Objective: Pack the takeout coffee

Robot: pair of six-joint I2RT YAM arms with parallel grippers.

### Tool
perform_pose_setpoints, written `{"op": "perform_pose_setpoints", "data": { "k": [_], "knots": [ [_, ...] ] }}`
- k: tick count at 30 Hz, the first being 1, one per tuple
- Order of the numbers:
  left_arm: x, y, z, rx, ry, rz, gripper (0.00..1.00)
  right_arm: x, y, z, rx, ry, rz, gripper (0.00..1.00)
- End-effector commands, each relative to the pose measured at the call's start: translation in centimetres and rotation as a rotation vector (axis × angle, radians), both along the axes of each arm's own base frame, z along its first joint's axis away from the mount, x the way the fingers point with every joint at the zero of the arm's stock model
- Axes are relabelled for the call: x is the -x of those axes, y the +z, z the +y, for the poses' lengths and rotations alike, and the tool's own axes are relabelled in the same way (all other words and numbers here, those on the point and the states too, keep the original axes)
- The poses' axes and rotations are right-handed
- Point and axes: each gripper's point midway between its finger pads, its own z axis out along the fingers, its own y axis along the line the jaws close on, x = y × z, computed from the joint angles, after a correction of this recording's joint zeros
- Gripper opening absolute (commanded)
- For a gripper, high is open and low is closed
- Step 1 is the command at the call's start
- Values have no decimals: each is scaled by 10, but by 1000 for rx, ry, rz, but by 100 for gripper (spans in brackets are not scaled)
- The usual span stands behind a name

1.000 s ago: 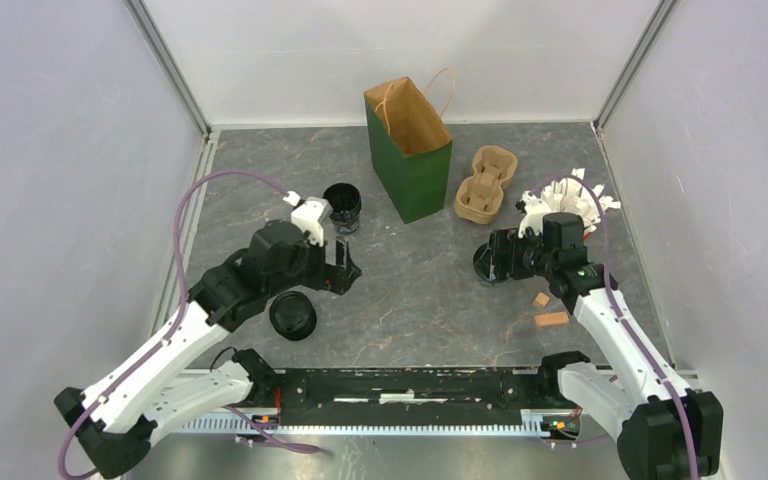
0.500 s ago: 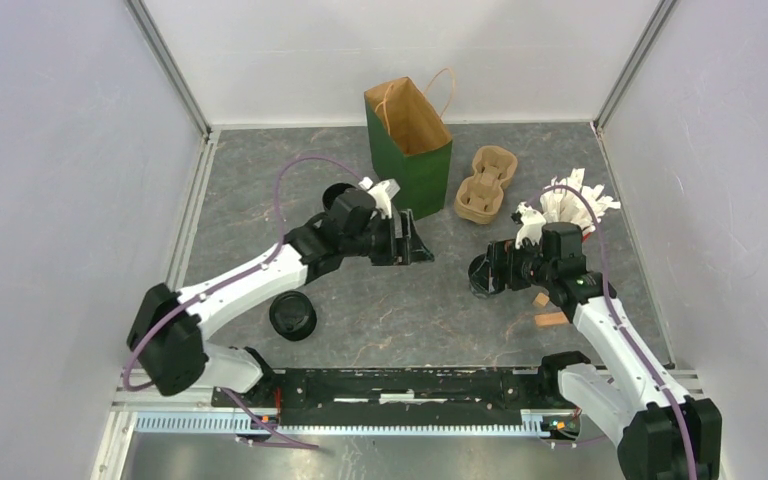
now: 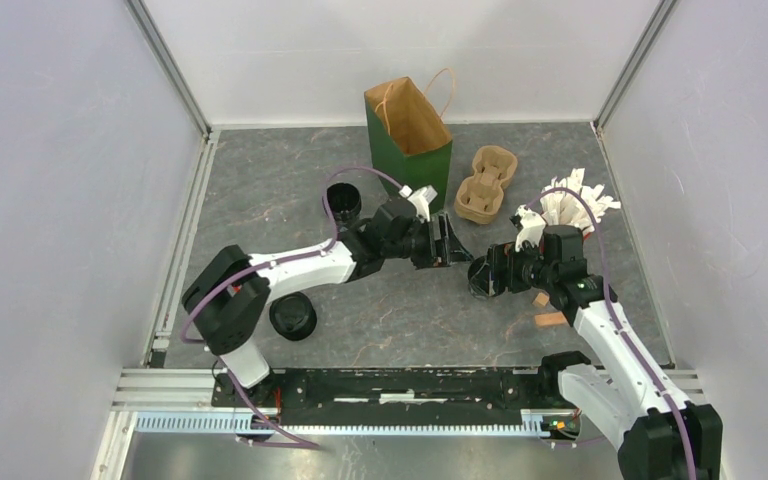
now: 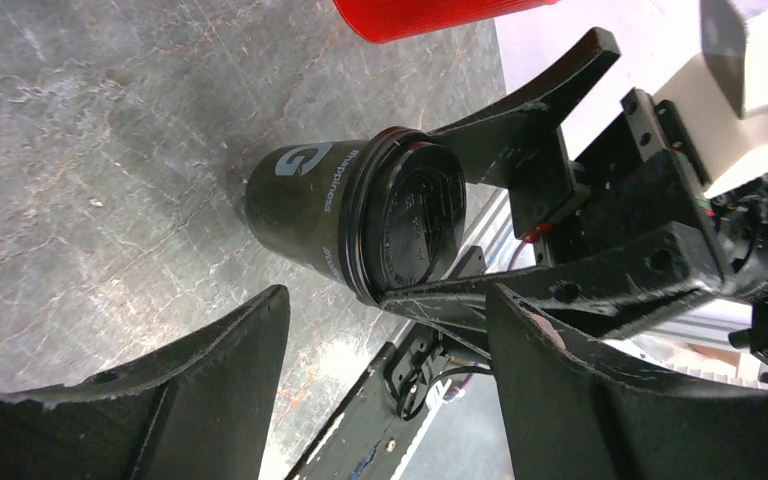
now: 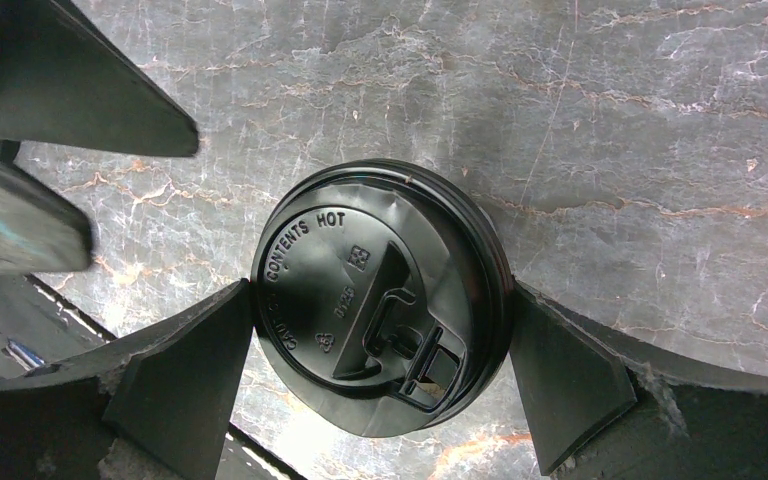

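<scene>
At the lower left of the top view, one lidded coffee cup (image 3: 292,316) is sitting alone on the counter (image 3: 390,310), likely awaiting its turn. Right of centre, the right fingers (image 5: 180,370) are straddling a second lidded cup (image 4: 305,205), spread wide and lying just beside its rim on both sides, seemingly lined up to clamp it. The left fingers (image 4: 210,390) are hovering just left of it, fairly wide and empty, and farther up the pulp carrier (image 3: 485,185) and green paper bag (image 3: 410,150) are standing open to receive cups.
</scene>
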Motion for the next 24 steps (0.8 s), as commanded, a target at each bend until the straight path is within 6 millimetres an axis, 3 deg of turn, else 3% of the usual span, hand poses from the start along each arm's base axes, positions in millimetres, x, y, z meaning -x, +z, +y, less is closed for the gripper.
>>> {"op": "perform_pose_setpoints", "data": {
  "k": [1, 16, 24],
  "knots": [
    [-2, 22, -29, 121, -37, -25, 78, -2, 5, 1, -4, 17, -31, 98],
    [-3, -26, -49, 83, -75, 52, 73, -5, 4, -1, 19, 14, -28, 98],
    [-3, -35, -53, 68, -89, 50, 70, -8, 2, -2, 27, 11, -23, 98]
  ]
}}
